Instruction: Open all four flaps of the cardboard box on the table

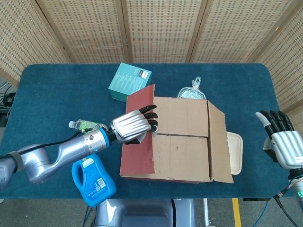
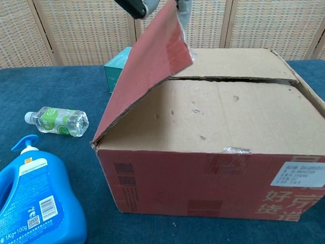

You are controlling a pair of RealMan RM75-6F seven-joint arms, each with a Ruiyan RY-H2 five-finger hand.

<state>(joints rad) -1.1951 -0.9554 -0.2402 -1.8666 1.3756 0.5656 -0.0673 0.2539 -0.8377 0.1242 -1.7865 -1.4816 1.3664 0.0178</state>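
The cardboard box (image 1: 182, 156) stands mid-table. Its red left flap (image 1: 138, 144) is raised steeply, and my left hand (image 1: 135, 126) grips the flap's free edge, fingers over the top. In the chest view the flap (image 2: 144, 76) tilts up to the frame's top, where only the fingertips (image 2: 184, 10) of that hand show. Two brown inner flaps (image 2: 228, 107) lie shut with a seam between them. The right flap (image 1: 220, 142) slopes down on the box's right side. My right hand (image 1: 283, 139) hovers over the table's right edge, fingers apart and holding nothing.
A teal carton (image 1: 130, 81) and a clear bag (image 1: 193, 92) lie behind the box. A small green bottle (image 1: 86, 126) and a blue detergent bottle (image 1: 93, 179) lie left of it. A white container (image 1: 235, 151) sits against its right side.
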